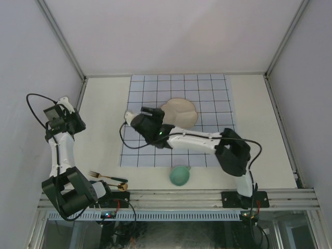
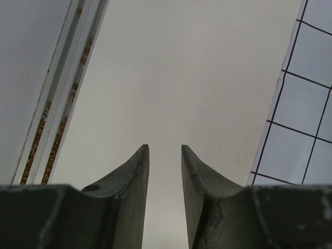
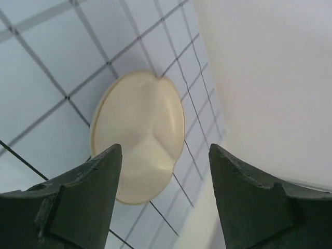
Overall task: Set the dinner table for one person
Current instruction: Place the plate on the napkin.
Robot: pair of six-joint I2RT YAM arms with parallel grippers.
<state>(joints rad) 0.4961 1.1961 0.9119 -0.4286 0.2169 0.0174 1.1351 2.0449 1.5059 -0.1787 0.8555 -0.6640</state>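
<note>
Looks barely begun, judging by the layout. Shows just one cream roundish plate [image 1: 181, 111] in place, lying on the one pale-blue cloth with dark grid lines [image 1: 155, 88] spread on the large cream-white table [image 1: 104, 119]. Leaves still to arrange: one teal-green rounded cup [image 1: 180, 176] at the near edge, one gold metal fork [image 1: 104, 177], and seemingly one more gold utensil [image 1: 123, 187] beside it. Right end effector [image 3: 165, 150]: spread wide, empty, close by the plate. Left end effector [image 2: 165, 150]: narrowed to a slit, empty, over bare table.
</note>
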